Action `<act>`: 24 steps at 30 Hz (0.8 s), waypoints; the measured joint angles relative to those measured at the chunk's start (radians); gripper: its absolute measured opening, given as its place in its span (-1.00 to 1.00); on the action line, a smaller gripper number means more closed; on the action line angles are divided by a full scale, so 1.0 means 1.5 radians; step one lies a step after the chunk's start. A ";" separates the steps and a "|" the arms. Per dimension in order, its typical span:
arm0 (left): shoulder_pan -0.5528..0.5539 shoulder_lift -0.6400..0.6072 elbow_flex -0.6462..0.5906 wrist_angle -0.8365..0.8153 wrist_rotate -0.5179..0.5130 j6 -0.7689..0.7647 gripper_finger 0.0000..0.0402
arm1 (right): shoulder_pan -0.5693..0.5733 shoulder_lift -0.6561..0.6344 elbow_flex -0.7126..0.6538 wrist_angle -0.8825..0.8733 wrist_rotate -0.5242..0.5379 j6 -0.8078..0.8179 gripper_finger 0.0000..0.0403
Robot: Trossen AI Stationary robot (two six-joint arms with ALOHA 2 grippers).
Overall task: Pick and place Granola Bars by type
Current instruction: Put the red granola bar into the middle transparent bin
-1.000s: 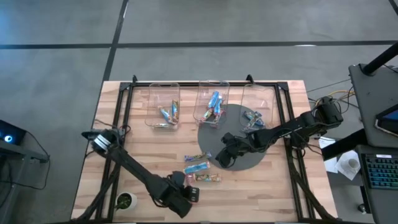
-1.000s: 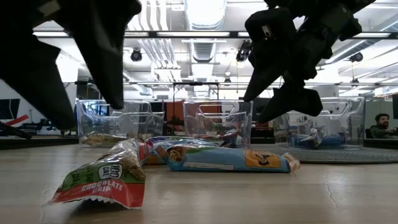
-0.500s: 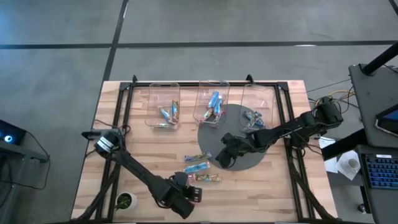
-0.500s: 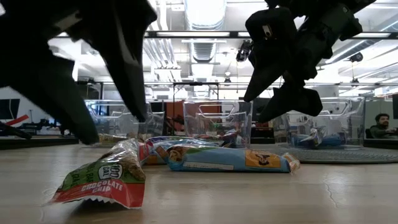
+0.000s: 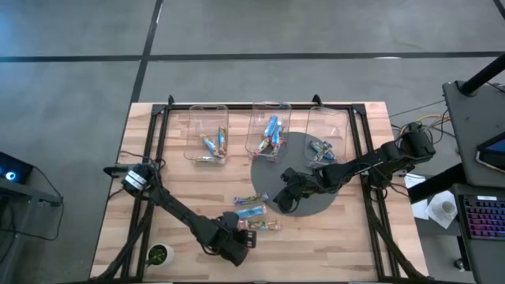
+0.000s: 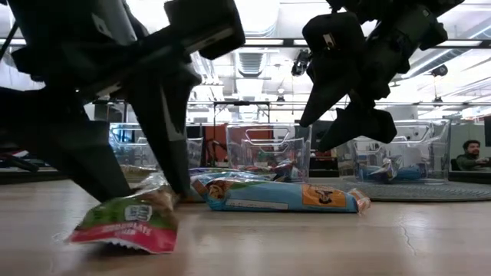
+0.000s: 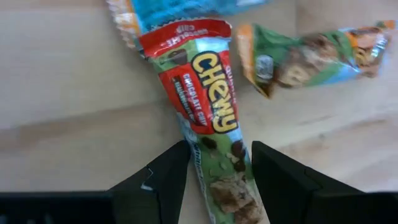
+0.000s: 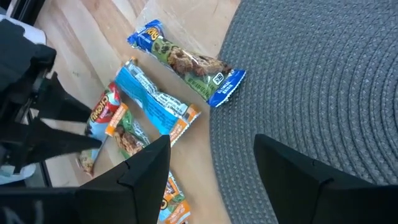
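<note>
A few loose foil-wrapped granola bars lie flat on the wooden table (image 5: 181,197) left of the grey mat. They are a red-and-green chocolate-chip bar (image 7: 208,118), a light blue one, a green-and-orange one and a green one (image 5: 250,199) with dark blue ends. My left gripper (image 5: 243,239) is open and low over the table. Its fingers (image 7: 165,180) stand on either side of the red-and-green bar (image 6: 126,222). My right gripper (image 5: 286,199) hangs open and empty above the mat's near-left rim (image 8: 211,155). My left gripper straddles the red-and-green bar's end nearest the wrist (image 7: 221,180), one finger along each long side. It comes slanting down from the table's near side, pointing along the bar. The bar lies on the table. I cannot tell whether the fingertips touch the wrapper.
Three clear bins (image 5: 207,134) (image 5: 270,130) (image 5: 327,130) stand in a row at the far side, each holding bars. A round grey woven mat (image 5: 312,185) lies centre-right. A small green-and-white object (image 5: 160,254) sits at the near-left corner. A person (image 6: 469,153) sits far behind the table.
My left gripper has moved down and toward the loose bars, so its open fingers now stand on either side of the red-and-green bar. That bar still lies on the table.
</note>
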 joint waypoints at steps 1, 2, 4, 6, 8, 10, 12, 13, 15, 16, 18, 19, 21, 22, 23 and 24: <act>0.001 0.000 0.000 -0.012 0.003 0.000 -0.19 | 0.000 0.000 0.000 -0.001 0.000 0.000 0.11; 0.001 -0.001 0.000 -0.024 0.004 0.002 -0.19 | 0.000 0.000 0.000 -0.001 0.000 0.000 0.11; 0.001 -0.001 -0.001 -0.043 0.005 0.003 -0.22 | 0.000 0.000 0.000 -0.001 0.000 0.001 0.11; 0.001 -0.002 -0.001 -0.054 0.006 0.004 -0.29 | 0.000 0.000 0.000 0.000 0.000 -0.002 0.11; 0.001 -0.002 -0.001 -0.059 0.007 0.005 -0.40 | 0.000 0.000 0.000 0.001 -0.001 -0.008 0.11; 0.001 -0.001 0.002 -0.065 0.007 0.008 -0.54 | 0.000 -0.002 0.000 0.004 -0.001 -0.008 0.11; 0.001 -0.005 0.004 -0.069 -0.008 0.009 -0.68 | 0.000 -0.004 0.000 0.020 -0.001 -0.010 0.11; 0.000 -0.008 0.004 -0.071 -0.024 0.010 -0.74 | 0.000 -0.007 -0.001 0.030 -0.001 -0.014 0.11; -0.001 -0.023 0.004 -0.077 -0.051 0.021 -0.83 | 0.000 -0.012 0.000 0.059 -0.002 -0.022 0.11; -0.002 -0.035 0.004 -0.077 -0.066 0.031 -0.86 | 0.000 -0.015 0.000 0.071 -0.002 -0.025 0.11; -0.006 -0.068 0.005 -0.076 -0.106 0.081 -0.87 | -0.001 -0.020 0.005 0.076 -0.002 -0.024 0.11; -0.011 -0.084 0.005 -0.073 -0.132 0.116 -0.87 | -0.003 -0.022 0.009 0.076 -0.004 -0.021 0.11; -0.023 -0.111 0.005 -0.064 -0.180 0.206 -0.86 | -0.011 -0.025 0.018 0.079 -0.029 -0.003 0.11; -0.031 -0.124 0.005 -0.056 -0.207 0.262 -0.86 | -0.018 -0.026 0.022 0.083 -0.060 0.005 0.11; -0.039 -0.135 0.005 -0.051 -0.226 0.318 -0.86 | -0.027 -0.026 0.025 0.092 -0.093 0.009 0.11; -0.040 -0.149 0.005 -0.049 -0.237 0.364 -0.86 | -0.035 -0.025 0.030 0.106 -0.126 0.010 0.11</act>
